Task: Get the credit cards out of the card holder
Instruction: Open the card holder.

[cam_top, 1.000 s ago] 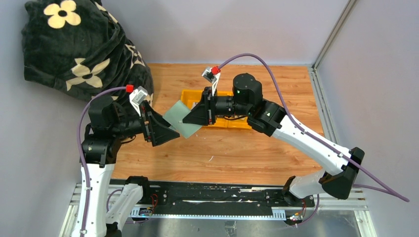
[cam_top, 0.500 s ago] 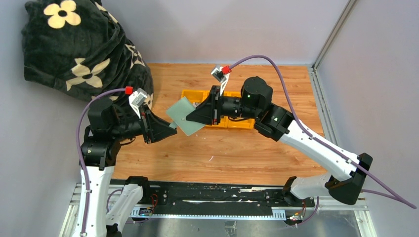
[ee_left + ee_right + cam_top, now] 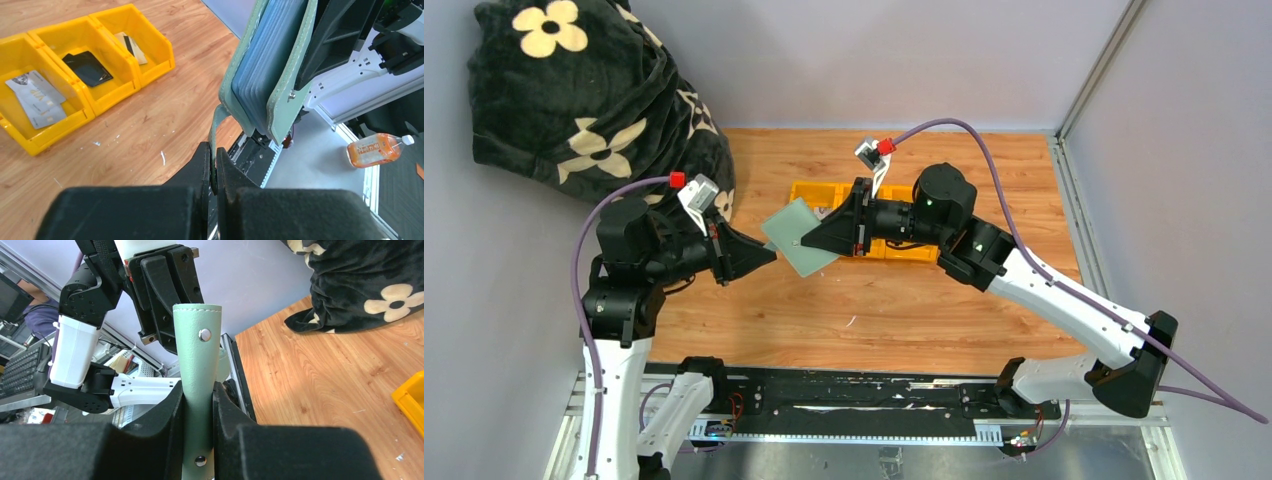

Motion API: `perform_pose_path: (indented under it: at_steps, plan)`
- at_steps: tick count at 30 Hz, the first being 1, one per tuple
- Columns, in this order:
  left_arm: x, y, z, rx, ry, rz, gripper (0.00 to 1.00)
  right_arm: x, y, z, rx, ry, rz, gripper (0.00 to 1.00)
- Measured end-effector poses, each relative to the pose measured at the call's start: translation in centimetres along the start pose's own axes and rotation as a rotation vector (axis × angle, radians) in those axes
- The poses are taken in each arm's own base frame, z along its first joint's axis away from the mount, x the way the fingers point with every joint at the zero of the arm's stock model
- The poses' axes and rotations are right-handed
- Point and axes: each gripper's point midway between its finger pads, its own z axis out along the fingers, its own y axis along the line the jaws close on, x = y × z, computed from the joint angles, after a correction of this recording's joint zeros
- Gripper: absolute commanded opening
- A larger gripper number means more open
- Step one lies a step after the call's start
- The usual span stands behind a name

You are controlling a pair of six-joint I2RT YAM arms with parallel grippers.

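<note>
The sage green card holder hangs in the air between both arms, above the wooden table. My right gripper is shut on its spine. My left gripper is shut on the thin green clasp strap that hangs from the card holder, whose light blue inner leaves show edge-on. Credit cards lie in the yellow tray: grey ones, a black one and a tan one with a dark stripe. No card shows between the leaves.
The yellow three-compartment tray sits mid-table, partly under the right arm. A black flowered blanket fills the far left corner. Walls close in the table at the back and right. The black base rail runs along the near edge.
My left gripper has gone from open to shut on the card holder's strap. The right arm carried the card holder slightly right and has held it since.
</note>
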Motion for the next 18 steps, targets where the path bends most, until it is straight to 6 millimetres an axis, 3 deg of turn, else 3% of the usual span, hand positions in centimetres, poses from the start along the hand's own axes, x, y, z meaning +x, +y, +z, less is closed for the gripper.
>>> perform_pose_path:
  at_steps: [4, 8, 18]
  plan:
    - [-0.2, 0.2, -0.1, -0.016, -0.004, 0.015, 0.00, 0.0, 0.1, 0.1, -0.011, -0.005, 0.013, 0.41]
    - [-1.2, 0.2, -0.6, -0.057, -0.026, 0.103, 0.00, 0.2, 0.2, 0.1, -0.016, -0.002, 0.016, 0.49]
    - [-5.5, 0.9, -3.4, -0.267, -0.088, 0.471, 0.00, 0.1, -0.4, -0.1, -0.005, -0.001, 0.000, 0.68]
